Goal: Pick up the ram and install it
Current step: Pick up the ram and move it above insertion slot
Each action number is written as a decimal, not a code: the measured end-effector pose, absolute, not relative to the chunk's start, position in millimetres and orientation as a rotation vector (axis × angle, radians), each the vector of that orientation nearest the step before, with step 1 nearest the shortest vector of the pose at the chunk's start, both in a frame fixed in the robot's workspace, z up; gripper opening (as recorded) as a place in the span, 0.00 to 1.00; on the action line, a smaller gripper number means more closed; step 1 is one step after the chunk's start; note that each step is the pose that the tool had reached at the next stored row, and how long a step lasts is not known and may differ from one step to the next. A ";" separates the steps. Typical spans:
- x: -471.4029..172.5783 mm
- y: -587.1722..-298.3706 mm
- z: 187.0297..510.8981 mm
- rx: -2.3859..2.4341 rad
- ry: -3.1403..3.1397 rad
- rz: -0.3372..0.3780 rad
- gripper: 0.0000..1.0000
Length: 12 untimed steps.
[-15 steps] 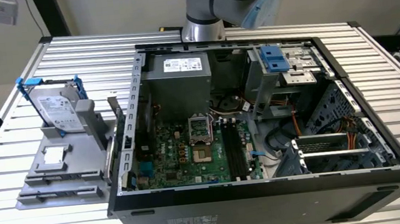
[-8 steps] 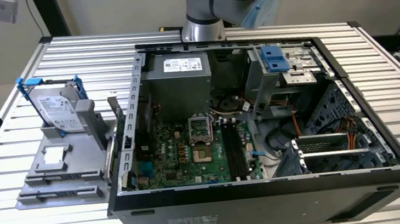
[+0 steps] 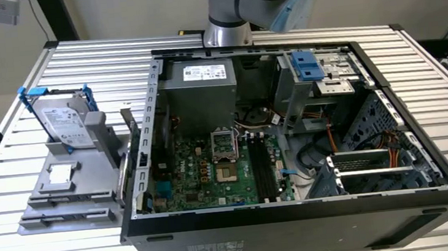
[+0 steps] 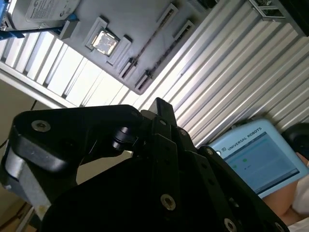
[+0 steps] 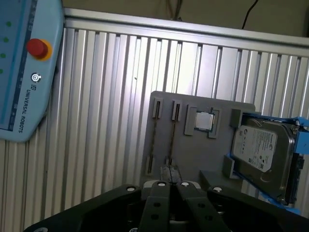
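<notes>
On the grey holder (image 5: 203,154), the ram (image 5: 172,137) stands edgewise in its groove. The claw (image 5: 169,173) hangs clear of it, seemingly pinched together and empty. It should align lengthwise and grip mid-stick.

The ram (image 5: 172,137) is a thin, long, narrow stick, seen almost edge-on as a dark, slightly brownish line. It stands on its long edge in a grey holder plate (image 5: 207,154) that lies flat on the ribbed metal counter (image 5: 106,96). The plate has two parallel long slots. The ram sits in the one nearer the plate's middle, with each end held between the small grey end blocks of that slot. In the second wrist view its upper edge (image 4: 150,41) looks speckled. It sits straight in the slot and level along its length.
</notes>
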<state>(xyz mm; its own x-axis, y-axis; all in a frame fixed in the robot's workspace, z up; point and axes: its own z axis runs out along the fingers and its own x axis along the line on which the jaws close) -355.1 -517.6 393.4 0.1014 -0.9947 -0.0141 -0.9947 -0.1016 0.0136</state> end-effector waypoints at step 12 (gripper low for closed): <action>-355.2 -517.6 393.4 2.330 -2.104 -0.029 1.00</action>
